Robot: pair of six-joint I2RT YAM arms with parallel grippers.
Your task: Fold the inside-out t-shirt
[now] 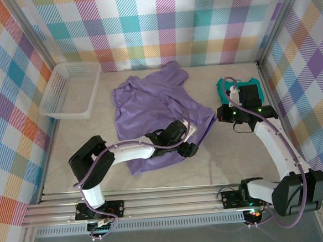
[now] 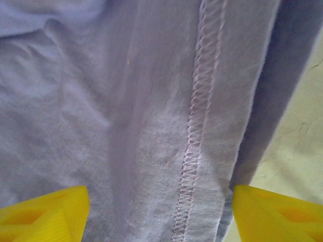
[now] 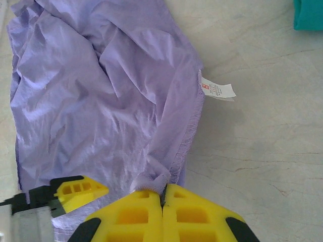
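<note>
Left gripper up close: yellow fingers spread wide, nothing clamped, hanging just over the inside-out t-shirt with a strip of cloth between them. Overlock seam was exposed and ran along near the cloth's edge, stitching side up. Right gripper: fingers closed tip to tip, with a small nub of the hem bunched right at the tips. I read that as pinched. Shirt was plain lavender, thin, heavily creased, spread roughly flat mid-table, with both claws at its right side. White care tag with red print stuck out past the hem onto the marbled table. From the top view I saw the shirt between the white basket at far left, close beside it, and the teal garment at far right, which was near.
</note>
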